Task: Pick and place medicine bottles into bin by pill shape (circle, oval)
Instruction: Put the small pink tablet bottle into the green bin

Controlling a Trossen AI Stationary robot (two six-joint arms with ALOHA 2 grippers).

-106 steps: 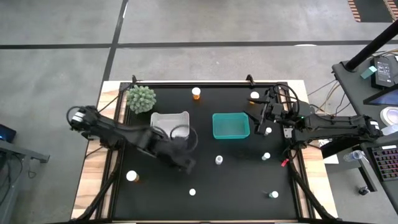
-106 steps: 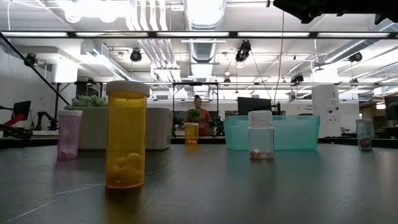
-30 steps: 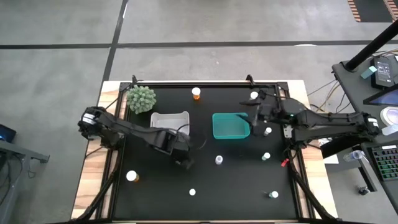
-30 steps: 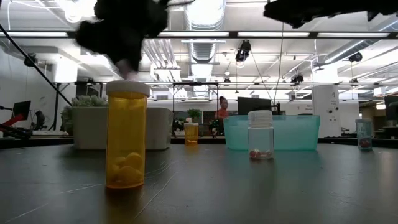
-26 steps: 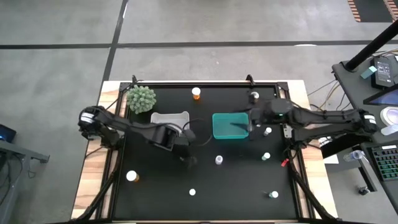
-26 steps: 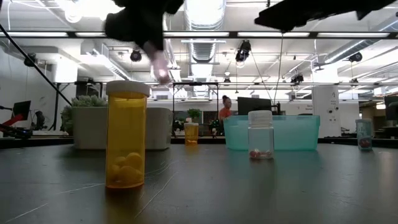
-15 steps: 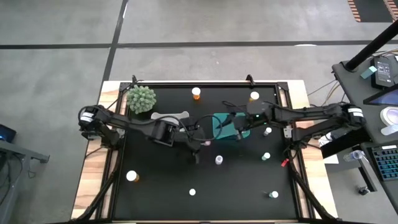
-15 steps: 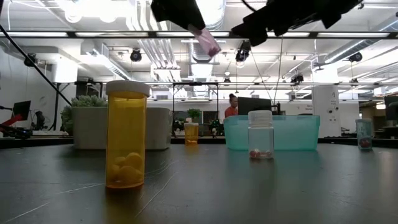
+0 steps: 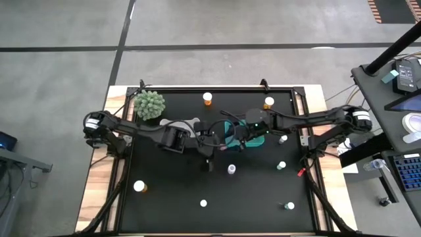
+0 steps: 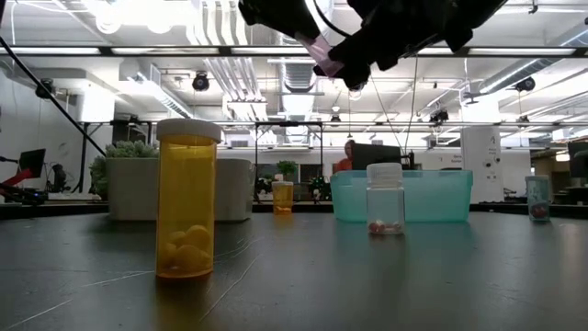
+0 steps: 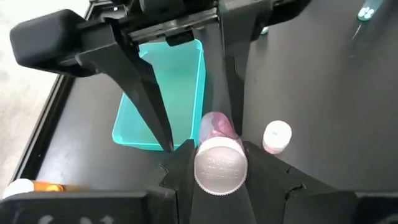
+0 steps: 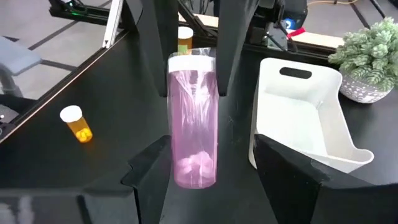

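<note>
My left gripper [image 9: 214, 143] is shut on a slim pinkish-clear bottle [image 12: 193, 124] with a white cap, held in the air near the left end of the teal bin [image 9: 256, 138]. My right gripper [image 9: 233, 139] faces it, open. Its two fingers [image 12: 149, 168] stand on either side of the bottle's base end. The white bin [image 9: 179, 125] stands left of the teal one. Several other bottles stand upright on the black table: amber ones [image 9: 208, 99] [image 9: 268, 102] [image 9: 139, 186] and small clear ones [image 9: 231, 170] [image 9: 281, 166]. My left gripper pinches the bottle between its two fingers at the cap end [image 11: 221, 163]. The bottle lies along the fingers, cap toward the wrist and base pointing away toward my right gripper. The fingers come from the table's left. The bottle is lifted clear and tilted [image 10: 320, 53].
A spiky green plant [image 9: 150, 104] stands at the far left by the white bin. In the low view a tall amber bottle [image 10: 186, 198] and a small clear bottle [image 10: 385, 198] stand near the camera. More small bottles [image 9: 203, 203] [image 9: 289, 206] stand near the front edge.
My left gripper has carried the pinkish bottle up and toward the table's right, from in front of the white bin to the teal bin's left end, and has tipped it from hanging toward level. My right gripper has gone left across the teal bin to the bottle's base.
</note>
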